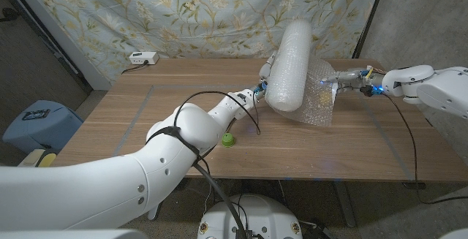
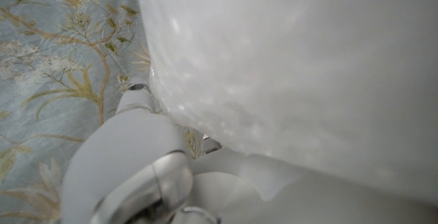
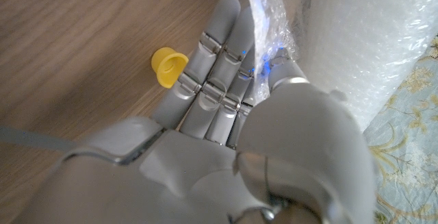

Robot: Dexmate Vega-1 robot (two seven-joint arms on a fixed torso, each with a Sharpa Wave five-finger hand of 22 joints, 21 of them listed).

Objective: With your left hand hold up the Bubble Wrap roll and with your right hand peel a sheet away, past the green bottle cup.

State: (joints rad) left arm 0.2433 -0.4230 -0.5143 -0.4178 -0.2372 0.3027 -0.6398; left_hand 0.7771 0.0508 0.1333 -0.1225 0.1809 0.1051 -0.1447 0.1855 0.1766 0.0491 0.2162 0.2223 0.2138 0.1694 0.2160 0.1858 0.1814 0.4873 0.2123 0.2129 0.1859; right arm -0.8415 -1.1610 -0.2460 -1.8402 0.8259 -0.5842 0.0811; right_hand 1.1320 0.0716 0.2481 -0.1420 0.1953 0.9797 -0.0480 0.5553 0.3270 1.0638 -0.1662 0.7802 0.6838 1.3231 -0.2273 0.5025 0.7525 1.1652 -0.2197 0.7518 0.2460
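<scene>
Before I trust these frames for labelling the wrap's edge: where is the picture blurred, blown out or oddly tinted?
Left wrist view: the Bubble Wrap roll sits so close that it is a soft, washed-out white blur. Right wrist view: the sheet and right hand are fairly sharp, with blue light on the fingers. Head view: evenly lit, with glints on the peeled sheet.

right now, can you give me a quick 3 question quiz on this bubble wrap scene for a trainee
1. True or false: the bubble wrap roll is lying flat on the table.
2. Which robot hand pinches the loose sheet: A left, B right?
3. Fill in: the small cup near the table's front edge is ___ in the head view.

Key: 1 false; 2 B; 3 green
</scene>
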